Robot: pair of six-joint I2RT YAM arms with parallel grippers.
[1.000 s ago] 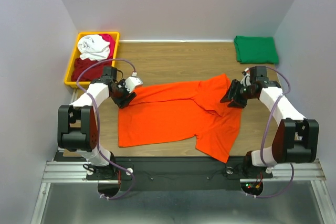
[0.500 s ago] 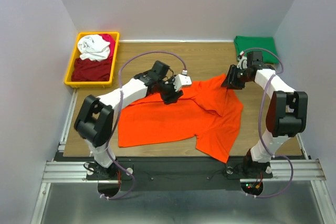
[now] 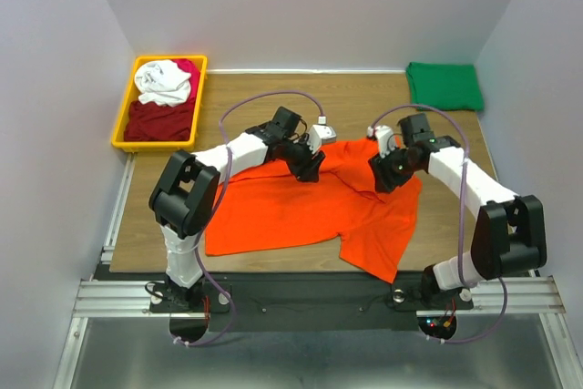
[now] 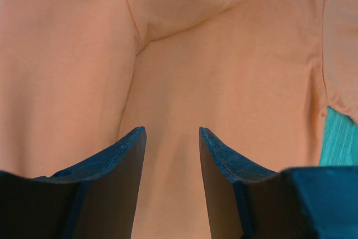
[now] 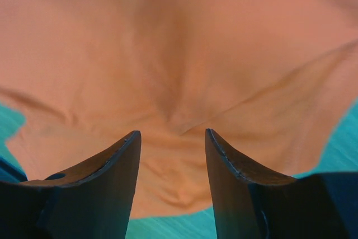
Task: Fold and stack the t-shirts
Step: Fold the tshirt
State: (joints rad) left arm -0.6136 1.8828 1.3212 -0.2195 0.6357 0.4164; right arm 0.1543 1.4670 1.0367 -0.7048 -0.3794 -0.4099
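Observation:
A bright orange t-shirt (image 3: pixel 301 207) lies spread out and creased on the wooden table, one part folded over near its right side. My left gripper (image 3: pixel 308 163) hovers over the shirt's upper middle, jaws open, with only orange cloth (image 4: pixel 224 71) beyond the fingertips (image 4: pixel 134 138). My right gripper (image 3: pixel 381 175) is over the shirt's upper right part, also open, and nothing sits between its fingers (image 5: pixel 215 141); wrinkled orange cloth (image 5: pixel 179 54) lies below it. A dark green t-shirt (image 3: pixel 444 86) rests folded at the back right corner.
A yellow bin (image 3: pixel 155 144) at the back left holds a white t-shirt (image 3: pixel 164 82), a dark red one (image 3: pixel 159 118) and a magenta one (image 3: pixel 189 68). Bare wood (image 3: pixel 273 107) shows behind the orange shirt. Walls close in on three sides.
My left gripper swung from the shirt's left edge to its upper middle. My right gripper turned but ended up close to where it had been over the shirt. The cloth barely shifted.

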